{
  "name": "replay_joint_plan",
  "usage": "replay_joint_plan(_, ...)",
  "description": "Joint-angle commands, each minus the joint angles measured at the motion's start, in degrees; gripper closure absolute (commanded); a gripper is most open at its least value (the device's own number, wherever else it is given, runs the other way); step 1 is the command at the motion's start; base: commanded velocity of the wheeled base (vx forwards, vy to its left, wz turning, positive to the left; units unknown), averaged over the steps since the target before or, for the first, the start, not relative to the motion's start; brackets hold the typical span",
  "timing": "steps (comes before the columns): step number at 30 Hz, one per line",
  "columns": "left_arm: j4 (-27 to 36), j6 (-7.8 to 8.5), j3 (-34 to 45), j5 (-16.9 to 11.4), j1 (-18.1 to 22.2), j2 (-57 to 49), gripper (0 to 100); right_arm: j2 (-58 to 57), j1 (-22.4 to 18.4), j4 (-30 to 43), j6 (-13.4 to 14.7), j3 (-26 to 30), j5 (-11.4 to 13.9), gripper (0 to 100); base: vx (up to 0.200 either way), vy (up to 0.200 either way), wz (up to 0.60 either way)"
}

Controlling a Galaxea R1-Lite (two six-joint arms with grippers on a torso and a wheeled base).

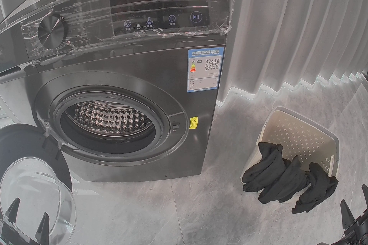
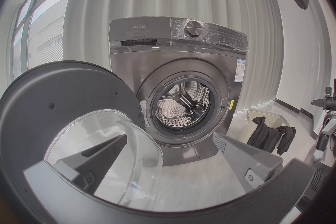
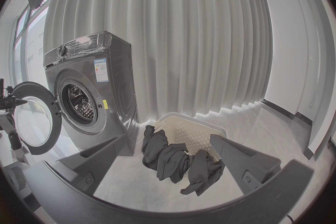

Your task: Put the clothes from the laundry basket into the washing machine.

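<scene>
Left gripper (image 2: 168, 137) and right gripper (image 3: 167, 137) alike: matte dark grey, wedge-shaped fingers (image 2: 245, 161), ribbed inner pads (image 2: 219, 142), a round screw (image 2: 250, 177) at each finger base, curved grey bracket (image 2: 175, 216) below.

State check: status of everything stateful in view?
Washing machine door: swung open.
Drum: no clothes visible inside.
Laundry basket: on the floor, clothes in it.
Clothes: dark, draped over the basket's near rim.
Left gripper: open, empty.
Right gripper: open, empty.
</scene>
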Motion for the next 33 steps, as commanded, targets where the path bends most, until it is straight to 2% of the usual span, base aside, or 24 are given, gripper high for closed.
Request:
replay_joint_plan(1, 0.09, -0.02, 0.92, 0.00, -0.01, -0.84, 0, -0.90, -0.07, -0.03, -0.02, 1.01, -0.05, 0, 0.000, 0.000, 0.00)
replay_joint_plan(17, 0.00, -0.02, 0.92, 0.00, -0.01, -0.84, 0, -0.90, 0.02, -0.03, 0.16, 1.01, 0.04, 0, 0.000, 0.000, 0.00)
replay_joint_plan(23, 0.00, -0.02, 0.92, 0.00, -0.01, -0.84, 0, -0.90, 0.02, -0.03, 0.25, 1.01, 0.04, 0, 0.000, 0.000, -0.60)
replay_joint_plan(33, 0.00, -0.02, 0.92, 0.00, -0.01, -0.84, 0, -0.90, -0.07, 0.05, -0.02, 1.01, 0.04, 0, 0.000, 0.000, 0.00)
